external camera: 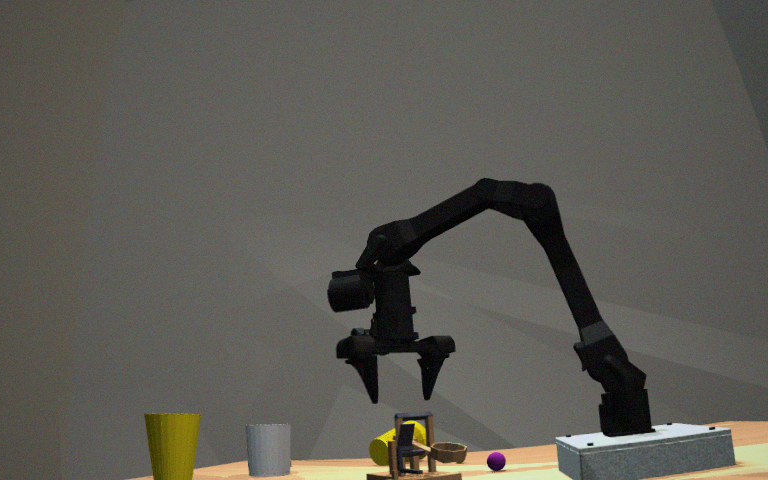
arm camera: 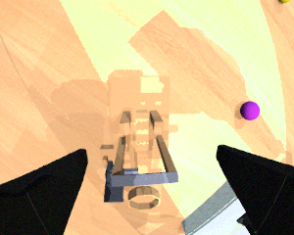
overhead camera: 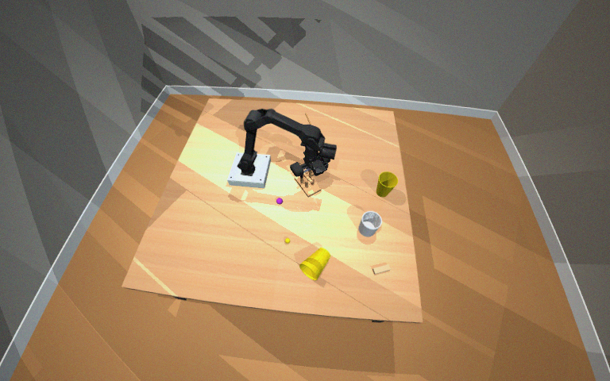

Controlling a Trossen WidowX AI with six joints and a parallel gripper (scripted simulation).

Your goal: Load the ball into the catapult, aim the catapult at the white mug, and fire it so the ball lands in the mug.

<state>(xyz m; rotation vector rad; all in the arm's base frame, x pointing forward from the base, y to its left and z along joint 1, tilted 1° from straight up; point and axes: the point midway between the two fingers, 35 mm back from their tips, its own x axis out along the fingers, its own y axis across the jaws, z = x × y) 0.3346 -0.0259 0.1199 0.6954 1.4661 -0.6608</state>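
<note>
My gripper (external camera: pixel 400 400) (arm camera: pixel 154 155) is open and empty, its fingers spread wide above the catapult (overhead camera: pixel 314 192) (external camera: pixel 413 415) (arm camera: pixel 144 178). The catapult has a wooden base, upright posts and a dark crossbar. Its ring-like spoon (external camera: pixel 449 454) is low on the side toward the arm's base, and no ball shows in it. The purple ball (overhead camera: pixel 279 201) (external camera: pixel 496 461) (arm camera: pixel 250 111) lies on the table beside the catapult. A smaller yellow ball (overhead camera: pixel 287 240) (arm camera: pixel 283 1) lies farther off. The white mug (overhead camera: pixel 368 228) (external camera: pixel 268 450) stands upright, looking greyish.
An olive-yellow cup (overhead camera: pixel 384 185) (external camera: pixel 172 446) stands near the mug. A yellow cup (overhead camera: pixel 317 264) (external camera: pixel 381 451) lies on its side. A small wooden block (overhead camera: pixel 381 269) lies near the table's edge. The arm's pale base box (overhead camera: pixel 247 181) (external camera: pixel 656 456) stands beside the catapult.
</note>
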